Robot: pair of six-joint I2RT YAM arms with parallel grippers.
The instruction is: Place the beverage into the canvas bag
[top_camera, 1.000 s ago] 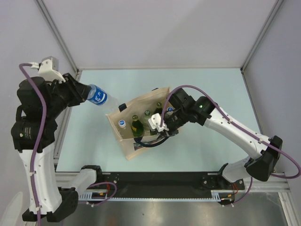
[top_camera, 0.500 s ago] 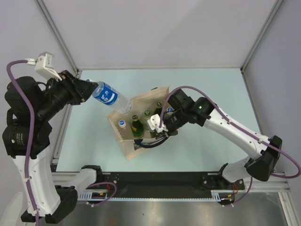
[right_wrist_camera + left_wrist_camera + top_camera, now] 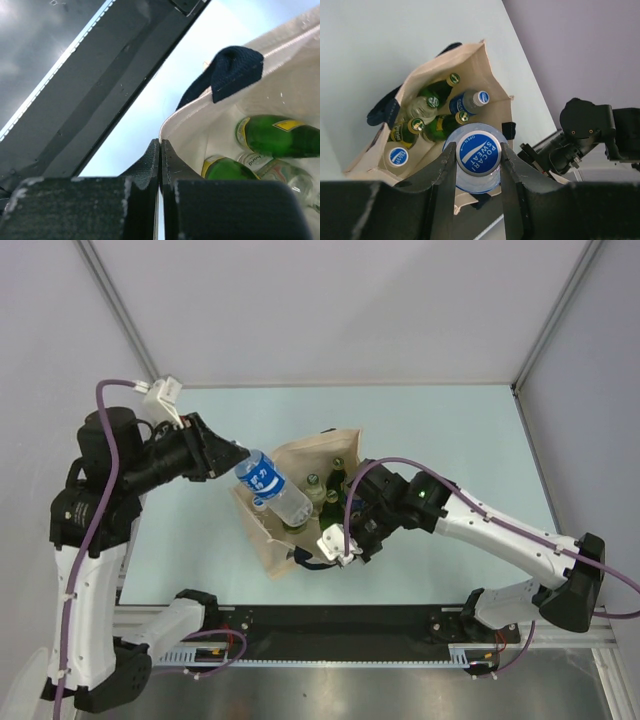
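My left gripper (image 3: pixel 234 456) is shut on the cap end of a clear bottle with a blue label (image 3: pixel 272 489). It holds the bottle tilted, bottom down, over the open canvas bag (image 3: pixel 268 548). In the left wrist view the blue cap (image 3: pixel 478 152) sits between my fingers (image 3: pixel 444 165), above the bag's mouth (image 3: pixel 479 64). Several bottles stand inside: green glass ones (image 3: pixel 440 128) and blue-capped ones (image 3: pixel 469 101). My right gripper (image 3: pixel 343 543) is shut on the bag's near-right rim; the right wrist view shows its jaws (image 3: pixel 160 145) pinching the beige rim (image 3: pixel 195 112) by a navy handle (image 3: pixel 235 70).
The bag stands on a pale blue table (image 3: pixel 450 430) with grey walls at the back and sides. A black rail (image 3: pixel 350 620) runs along the near edge. The right arm (image 3: pixel 500 530) reaches in from the right.
My left arm has swung right and down, carrying the bottle from left of the bag to over its mouth. My right gripper has shifted toward the near edge with the bag's rim.
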